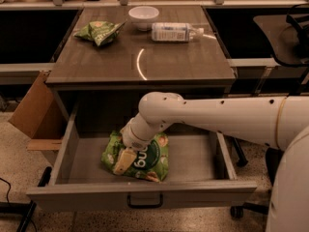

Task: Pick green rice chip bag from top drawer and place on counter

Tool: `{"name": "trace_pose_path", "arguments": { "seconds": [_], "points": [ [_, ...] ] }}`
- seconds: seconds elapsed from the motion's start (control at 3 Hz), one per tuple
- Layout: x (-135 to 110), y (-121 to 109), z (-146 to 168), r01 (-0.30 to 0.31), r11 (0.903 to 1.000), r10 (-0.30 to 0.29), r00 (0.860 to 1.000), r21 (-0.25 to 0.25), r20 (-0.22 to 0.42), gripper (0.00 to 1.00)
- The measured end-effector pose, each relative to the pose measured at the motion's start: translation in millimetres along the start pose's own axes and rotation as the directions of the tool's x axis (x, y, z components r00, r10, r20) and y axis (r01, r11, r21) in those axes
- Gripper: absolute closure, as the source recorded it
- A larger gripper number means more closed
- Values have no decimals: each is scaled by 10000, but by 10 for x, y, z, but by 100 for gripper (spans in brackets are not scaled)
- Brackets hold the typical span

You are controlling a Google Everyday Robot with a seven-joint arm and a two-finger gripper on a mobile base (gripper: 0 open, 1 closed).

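Note:
The green rice chip bag (147, 159) lies flat in the front left part of the open top drawer (140, 193), its dark round logo facing up. My white arm reaches in from the right, and my gripper (124, 160) is down on the left part of the bag, covering it there. The bag rests on the drawer floor. The counter (145, 64) is the wood-grain top right above the drawer.
On the counter's far side lie a smaller pale green bag (99, 31), a white bowl (144, 17) and a clear bottle on its side (175, 31). A cardboard box (31, 108) stands left of the drawer. A dark chair (285, 30) is at the right.

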State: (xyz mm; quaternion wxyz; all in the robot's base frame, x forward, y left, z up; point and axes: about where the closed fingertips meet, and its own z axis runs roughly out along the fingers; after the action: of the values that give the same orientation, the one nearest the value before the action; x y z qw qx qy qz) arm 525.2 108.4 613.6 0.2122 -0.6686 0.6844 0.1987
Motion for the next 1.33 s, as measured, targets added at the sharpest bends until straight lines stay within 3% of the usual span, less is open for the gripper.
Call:
{"name": "trace_pose_path", "arguments": {
  "seconds": [0.33,0.67,1.0,1.33],
  "points": [
    [-6,17,38,-18,9999,19,10000,-116,65,42],
    [13,-13,-117,-140,9997,134,9995,193,273,73],
    [48,-73,-420,-324,9964,273,9975,782,650,96],
    [74,-119,-748,-553,9908,390,9906,1231,1313,100]
  ]
}}
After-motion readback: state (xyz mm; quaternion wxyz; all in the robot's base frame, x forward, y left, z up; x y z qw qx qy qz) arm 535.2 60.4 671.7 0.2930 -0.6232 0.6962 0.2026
